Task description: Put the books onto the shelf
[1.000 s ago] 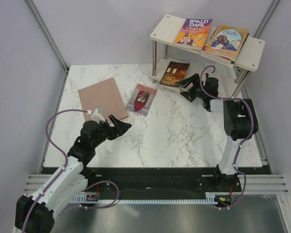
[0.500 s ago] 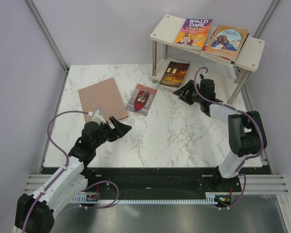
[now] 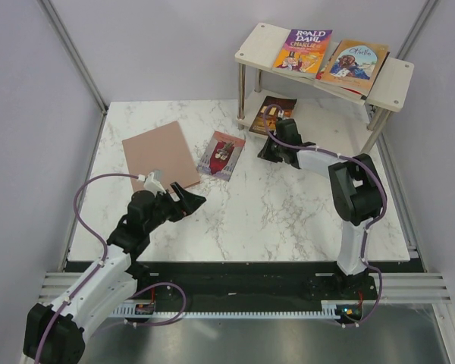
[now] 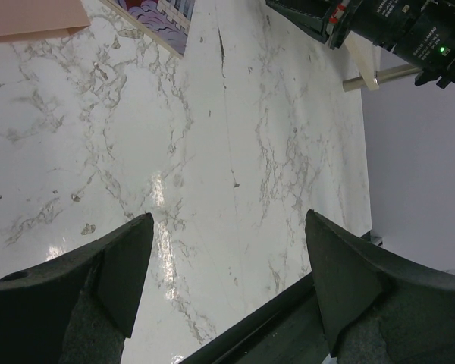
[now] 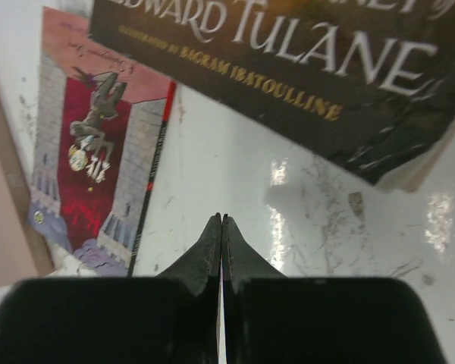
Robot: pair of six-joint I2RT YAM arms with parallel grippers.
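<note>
The shelf (image 3: 258,42) stands at the back right. A purple-orange Roald Dahl book (image 3: 303,49) and an orange book (image 3: 355,61) lie on its top board. A dark brown book (image 3: 271,114) (image 5: 303,61) lies on the lower board. Flat on the table lie a red picture book (image 3: 221,154) (image 5: 98,174) and a larger pale pink book (image 3: 159,154). My right gripper (image 3: 267,152) (image 5: 221,220) is shut on nothing, low over the table between the dark book's near corner and the red book. My left gripper (image 3: 191,193) (image 4: 227,216) hangs open and empty over bare marble, short of the pale pink book.
The marble table (image 3: 288,212) is bounded by grey side walls and a black rail along the near edge. A silver shelf post (image 4: 379,76) and the right arm (image 4: 394,23) show at the top of the left wrist view.
My right gripper has swung left from beside the shelf to the table near the dark book's corner, and its jaws have gone from open to shut. The left arm has stayed still.
</note>
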